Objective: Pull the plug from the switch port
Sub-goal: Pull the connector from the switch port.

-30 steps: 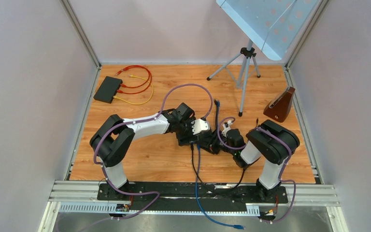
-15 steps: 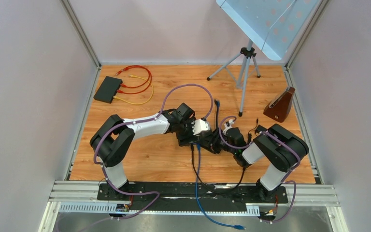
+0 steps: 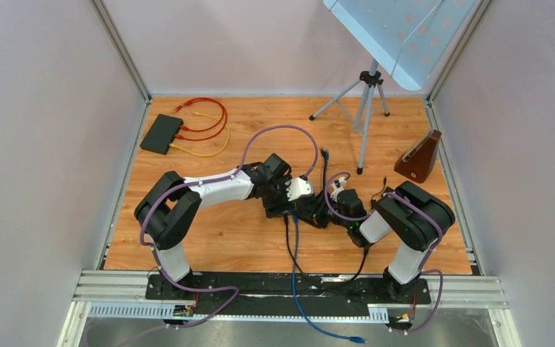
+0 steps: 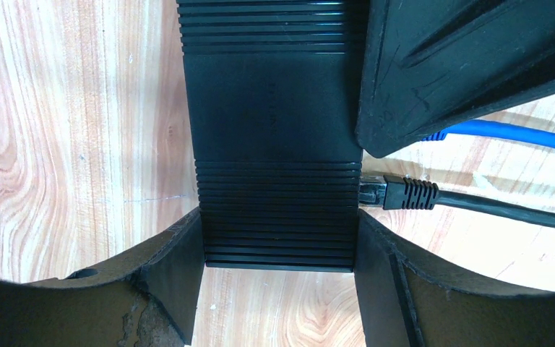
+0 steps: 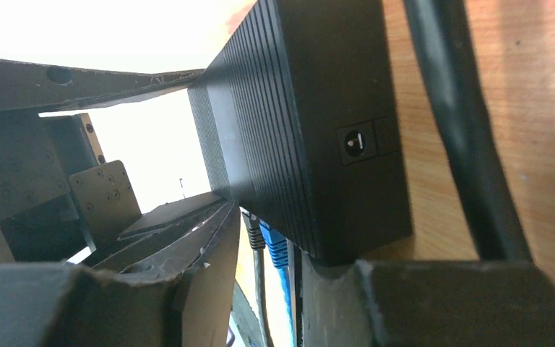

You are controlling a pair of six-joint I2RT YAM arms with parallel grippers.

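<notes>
Step in hand: brace and grasp, plug not yet out.

- Flat black plastic switch box (image 4: pixel 274 130), with ribbed end bands and a smooth matte middle, lies on the pale wood-grain table (image 4: pixel 65 144) at mid-table between the arms.
- Left gripper (image 4: pixel 278 242) clamps the box, one scuffed dark finger pressed on each long side.
- Right gripper (image 5: pixel 289 282) is at the port side, jaws partly apart. Cannot tell whether they pinch anything.
- Ribbed black moulded plug (image 4: pixel 401 194) on a round black cable sits seated in a side port.
- Blue plug (image 5: pixel 274 249) sits beside it, its glossy blue cable (image 4: pixel 506 134) passing under the right finger.

Next move, as I judge it: close firmly on the plug body, depress any latch tab, and pull straight out along the port axis while the left gripper holds the box.
</notes>
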